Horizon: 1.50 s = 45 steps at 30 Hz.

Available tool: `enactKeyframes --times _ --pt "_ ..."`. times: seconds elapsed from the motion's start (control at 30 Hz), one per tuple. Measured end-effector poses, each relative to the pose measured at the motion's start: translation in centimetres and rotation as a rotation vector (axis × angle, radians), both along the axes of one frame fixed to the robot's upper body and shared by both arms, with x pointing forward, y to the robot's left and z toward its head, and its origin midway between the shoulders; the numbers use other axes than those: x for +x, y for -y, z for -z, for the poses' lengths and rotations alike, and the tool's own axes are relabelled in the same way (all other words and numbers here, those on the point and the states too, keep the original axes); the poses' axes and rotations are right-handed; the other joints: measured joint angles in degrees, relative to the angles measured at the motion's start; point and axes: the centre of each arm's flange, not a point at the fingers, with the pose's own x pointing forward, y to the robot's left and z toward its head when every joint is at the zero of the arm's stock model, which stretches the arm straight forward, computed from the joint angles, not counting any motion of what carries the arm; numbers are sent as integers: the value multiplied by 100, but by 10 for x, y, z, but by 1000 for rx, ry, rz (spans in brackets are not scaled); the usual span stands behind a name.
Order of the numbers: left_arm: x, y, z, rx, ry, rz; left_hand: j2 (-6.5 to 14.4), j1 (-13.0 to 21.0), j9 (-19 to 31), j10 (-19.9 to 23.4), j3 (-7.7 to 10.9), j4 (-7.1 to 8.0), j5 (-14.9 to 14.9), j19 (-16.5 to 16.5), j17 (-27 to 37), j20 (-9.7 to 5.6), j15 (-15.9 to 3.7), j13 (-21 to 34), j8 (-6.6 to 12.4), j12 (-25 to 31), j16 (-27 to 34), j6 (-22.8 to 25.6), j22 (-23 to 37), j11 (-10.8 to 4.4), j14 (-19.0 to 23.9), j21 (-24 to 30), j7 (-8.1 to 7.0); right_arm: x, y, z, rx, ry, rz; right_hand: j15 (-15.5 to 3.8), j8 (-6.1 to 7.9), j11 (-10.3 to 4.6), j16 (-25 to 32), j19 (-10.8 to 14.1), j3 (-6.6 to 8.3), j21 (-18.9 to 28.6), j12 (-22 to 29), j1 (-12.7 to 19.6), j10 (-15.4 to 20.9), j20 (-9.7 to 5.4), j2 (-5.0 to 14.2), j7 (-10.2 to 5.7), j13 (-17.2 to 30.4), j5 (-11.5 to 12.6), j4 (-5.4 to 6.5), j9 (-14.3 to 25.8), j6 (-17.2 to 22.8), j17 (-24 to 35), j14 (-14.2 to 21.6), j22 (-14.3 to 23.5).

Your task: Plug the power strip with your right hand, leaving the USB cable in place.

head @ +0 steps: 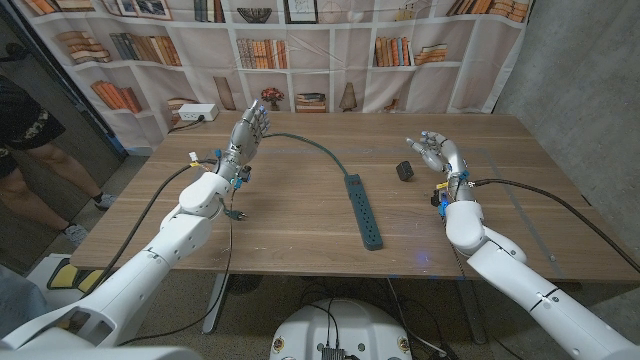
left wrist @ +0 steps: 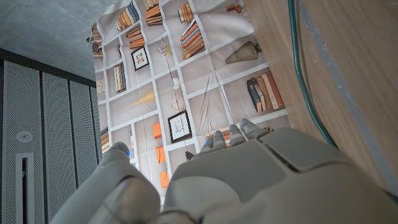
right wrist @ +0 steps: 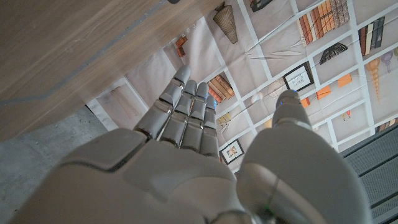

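A long dark green power strip [head: 363,211] lies flat on the wooden table [head: 300,225], between the robot's two hands and nearer the robot than either. Its green cable [head: 305,139] curves away toward the left hand [head: 247,131], which is raised with fingers straight and apart, grasping nothing. A small black plug-like block [head: 404,171] sits just beside the right hand [head: 436,153], on its inner side, not touching it. The right hand is released too, fingers loosely spread, palm facing inward. Beyond the left hand, a white box [head: 194,114] rests at the table's far corner.
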Motion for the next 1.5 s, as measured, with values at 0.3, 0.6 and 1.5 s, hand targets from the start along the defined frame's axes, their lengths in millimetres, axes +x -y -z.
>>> enactKeyframes --times 0.3,0.6,1.5 --pt "-2 0 1 -4 5 -5 0 0 0 0 0 0 0 0 -1 0 0 0 0 0 0 0 0 0 0 0 0 -1 -6 -5 -88 -36 85 18 0 -1 -42 -50 -48 -33 -2 0 1 9 0 -52 0 2 47 0 52 27 -61 0" --pt "-5 1 3 -5 8 -7 0 0 0 0 0 0 0 -31 -1 31 0 0 0 0 0 0 0 0 0 0 0 1 -9 -4 -179 -85 181 -74 0 -74 -42 -3 -103 -54 1 -86 196 6 -86 -91 27 2 102 0 256 27 33 -1" --pt "-10 5 7 3 11 -4 1 0 0 0 -24 -24 0 -31 -2 30 0 0 0 0 0 0 0 0 0 0 0 15 -16 3 -315 -241 322 -117 0 -86 -42 78 -144 -28 2 -114 269 9 -114 -123 8 2 143 -1 349 11 117 -2"
